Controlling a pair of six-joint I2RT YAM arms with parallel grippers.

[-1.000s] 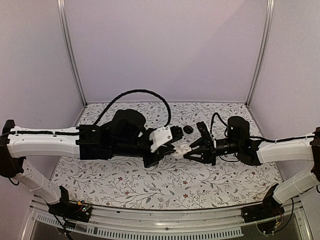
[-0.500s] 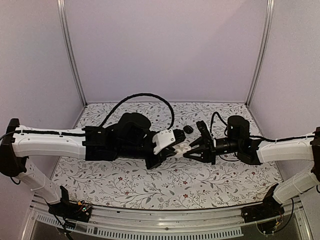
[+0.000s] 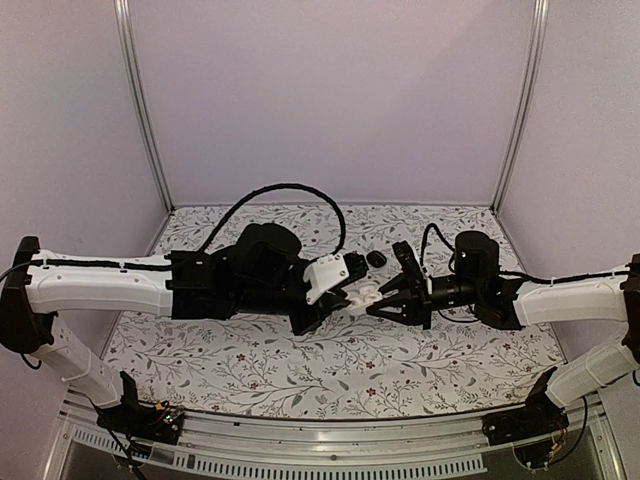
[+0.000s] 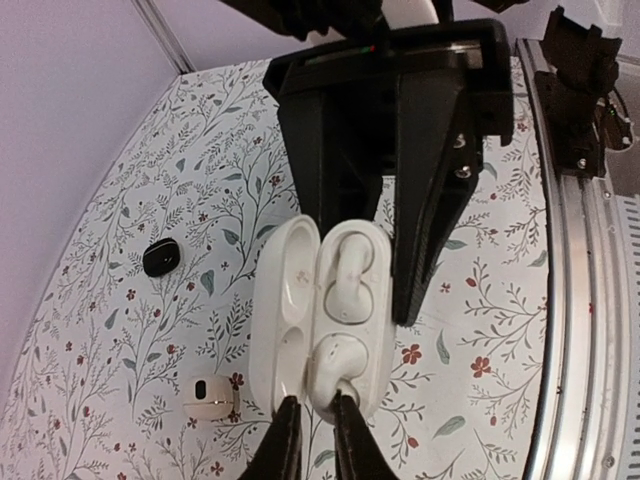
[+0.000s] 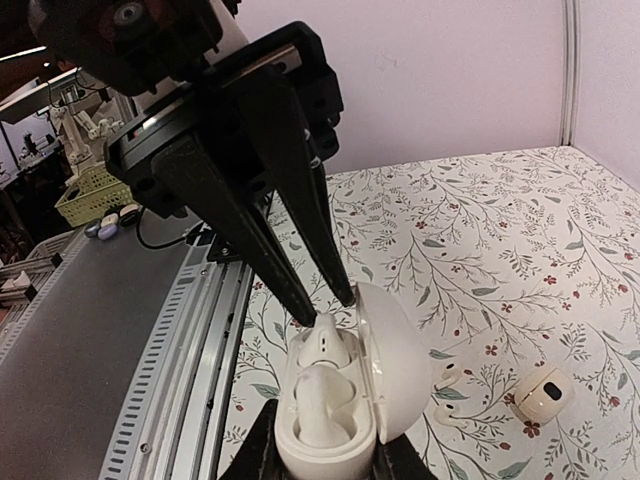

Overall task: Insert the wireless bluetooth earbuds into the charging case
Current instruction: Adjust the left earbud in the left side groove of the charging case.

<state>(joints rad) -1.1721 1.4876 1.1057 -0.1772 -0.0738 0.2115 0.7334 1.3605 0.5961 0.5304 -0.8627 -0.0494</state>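
Left gripper (image 4: 316, 402) is closed to a narrow slit on a white earbud (image 4: 335, 362). In the left wrist view the earbud's narrow end points to 6 o'clock and its body sits in the near well of the charging case (image 4: 288, 300). Right gripper (image 5: 328, 428) clasps the case's base, holding it above the table (image 3: 420, 360). The case's long axis runs 12 to 6 in the left wrist view, with the lid swung open toward 9, and a second white earbud (image 4: 350, 278) lies in the 12 o'clock well. Since a second ago the left arm has advanced toward 3 o'clock in the top view, while the right arm and case have not shifted. A black case (image 3: 376, 259) lies near, at 12 o'clock of the grippers. A small white case (image 4: 210, 396) lies at 8 o'clock of the charging case. The front rail (image 4: 580, 300) stands well apart.
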